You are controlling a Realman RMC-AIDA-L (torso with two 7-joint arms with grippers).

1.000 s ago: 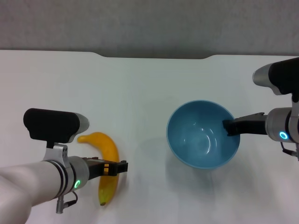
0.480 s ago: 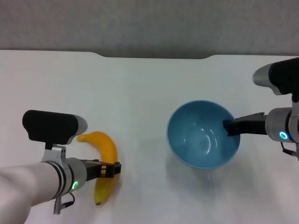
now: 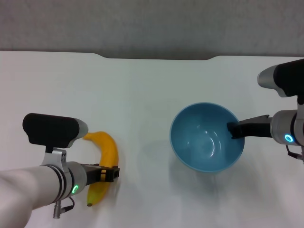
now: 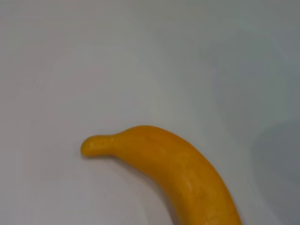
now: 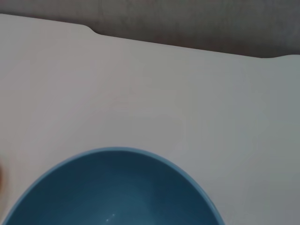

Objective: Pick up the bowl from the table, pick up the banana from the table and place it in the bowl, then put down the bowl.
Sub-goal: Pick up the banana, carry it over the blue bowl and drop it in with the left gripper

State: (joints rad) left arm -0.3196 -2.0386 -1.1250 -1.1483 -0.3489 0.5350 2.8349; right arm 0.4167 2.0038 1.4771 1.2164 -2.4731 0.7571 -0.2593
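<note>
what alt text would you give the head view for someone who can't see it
On a white table, the right pincer grips the rim of an empty light blue bowl, while the left pincer is closing around a yellow banana lying to the bowl's left.

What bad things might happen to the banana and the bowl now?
The left hand is closing on the banana near its lower part, not its middle, so the long stem end might tip or slip out. The right hand pinches only one edge of the bowl, so the bowl could tilt. The banana looks longer than the bowl is wide, so it may stick out.
</note>
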